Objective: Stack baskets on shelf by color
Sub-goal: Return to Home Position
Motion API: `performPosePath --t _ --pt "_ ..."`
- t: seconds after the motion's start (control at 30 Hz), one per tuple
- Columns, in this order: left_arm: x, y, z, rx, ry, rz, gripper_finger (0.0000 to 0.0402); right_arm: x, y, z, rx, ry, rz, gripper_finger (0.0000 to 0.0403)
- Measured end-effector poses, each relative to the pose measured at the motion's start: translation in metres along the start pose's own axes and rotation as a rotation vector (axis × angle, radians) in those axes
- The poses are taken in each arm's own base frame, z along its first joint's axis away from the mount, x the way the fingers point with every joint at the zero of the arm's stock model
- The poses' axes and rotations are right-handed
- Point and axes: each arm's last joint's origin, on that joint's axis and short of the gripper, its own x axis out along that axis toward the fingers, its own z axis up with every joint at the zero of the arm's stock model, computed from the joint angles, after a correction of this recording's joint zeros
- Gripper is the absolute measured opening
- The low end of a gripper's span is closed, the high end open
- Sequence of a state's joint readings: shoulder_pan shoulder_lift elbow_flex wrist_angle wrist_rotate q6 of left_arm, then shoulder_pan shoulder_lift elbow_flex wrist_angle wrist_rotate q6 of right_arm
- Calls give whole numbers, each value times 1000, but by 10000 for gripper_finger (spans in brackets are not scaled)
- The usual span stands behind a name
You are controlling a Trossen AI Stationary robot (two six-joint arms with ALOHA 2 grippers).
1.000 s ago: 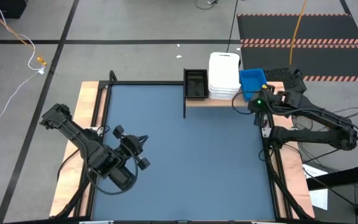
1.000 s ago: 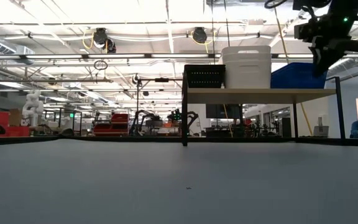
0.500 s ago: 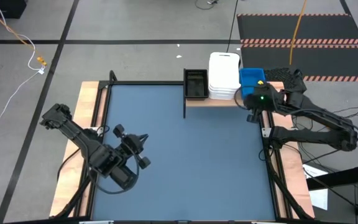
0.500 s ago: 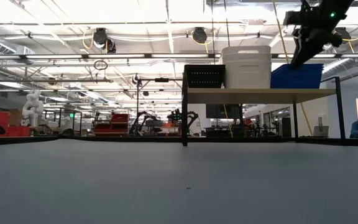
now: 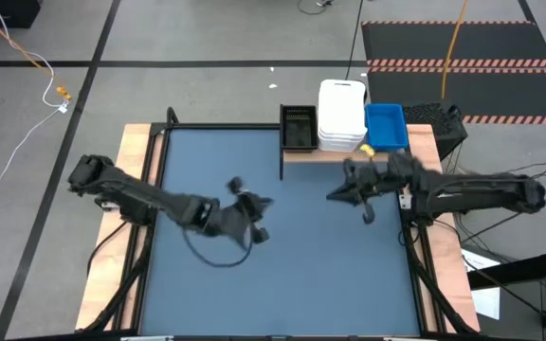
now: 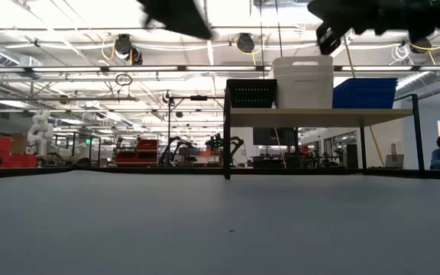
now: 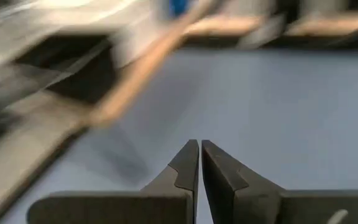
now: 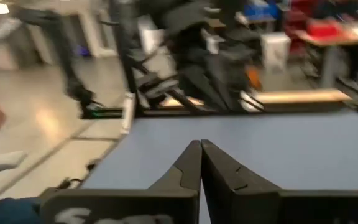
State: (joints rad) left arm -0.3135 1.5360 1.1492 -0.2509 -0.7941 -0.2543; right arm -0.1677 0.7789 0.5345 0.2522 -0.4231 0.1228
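Observation:
The baskets sit in three piles on the shelf (image 5: 297,153) at the table's far edge: one black basket (image 5: 298,128), a white stack (image 5: 341,116) and a blue stack (image 5: 386,125). In the low view the black basket (image 6: 250,93), white stack (image 6: 302,82) and blue stack (image 6: 365,93) rest by their bases on the wood board (image 6: 319,115). My left gripper (image 5: 251,210) (image 7: 199,151) is shut, above the table's middle. My right gripper (image 5: 341,192) (image 8: 200,151) is shut too, just in front of the shelf, holding nothing.
The dark blue-grey tabletop (image 5: 282,275) spreads bare below both arms. A black frame post (image 5: 282,166) stands at the shelf's left end. Wooden side strips (image 5: 136,180) border the table. Both arms hang high in the low view, above shelf height.
My right gripper has drawn away from the blue stack on the shelf, moving toward the table's left and near side, out over the tabletop. My left arm has swung fast from the near-left area toward the table's middle. The baskets stay on the shelf.

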Motion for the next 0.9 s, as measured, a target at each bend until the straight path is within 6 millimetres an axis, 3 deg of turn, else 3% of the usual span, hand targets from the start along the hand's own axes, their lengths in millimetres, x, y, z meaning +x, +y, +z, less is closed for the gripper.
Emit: performPosePath --t 0.13,0.23,0.33,0.47,0.63,0.9 --pt "33 15 -9 -66 -306 -301 24 8 8 -30 -106 -141 99 1" --pt "42 34 -31 -169 -441 -303 24 4 9 -48 -133 -143 113 1" --pt "43 54 -64 -211 -416 -268 24 -4 9 -58 -129 -133 131 1" --pt "25 78 -96 -252 -377 -252 24 -20 9 -68 -150 -168 110 1" --pt "-18 105 -113 -258 -488 -259 24 -40 13 -79 -179 -234 156 0" --pt "-46 120 -157 -222 -528 -291 24 -50 17 -82 -152 -242 187 0"
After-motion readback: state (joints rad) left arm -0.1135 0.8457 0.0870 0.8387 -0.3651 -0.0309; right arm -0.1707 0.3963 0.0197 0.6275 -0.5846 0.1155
